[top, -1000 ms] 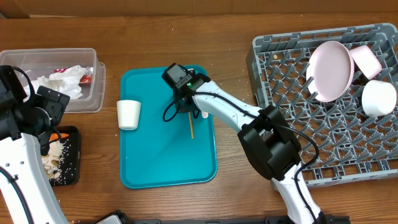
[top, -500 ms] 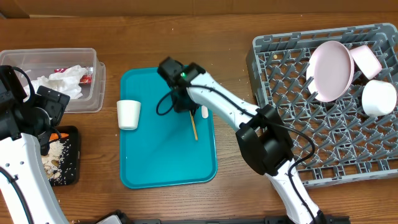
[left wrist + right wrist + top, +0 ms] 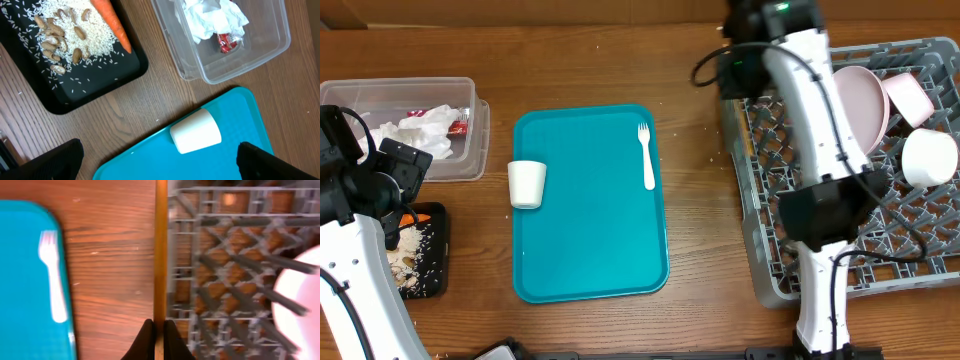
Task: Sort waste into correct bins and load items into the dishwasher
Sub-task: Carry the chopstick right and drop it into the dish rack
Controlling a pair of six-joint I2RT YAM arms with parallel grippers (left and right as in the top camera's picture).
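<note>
Wood counter (image 3: 700,250), grey dish rack (image 3: 880,240) on its right side. Thin wooden stick (image 3: 160,255) is pinched by one end in the right jaws and runs along the rack's left rim. I'd carry it inboard past the rim, then lay it flat between pegs so it can't slip through the grid. Fork (image 3: 646,155) and cup (image 3: 527,184) wait on the teal tray (image 3: 590,250). Left jaws spread, empty, near the cup
</note>
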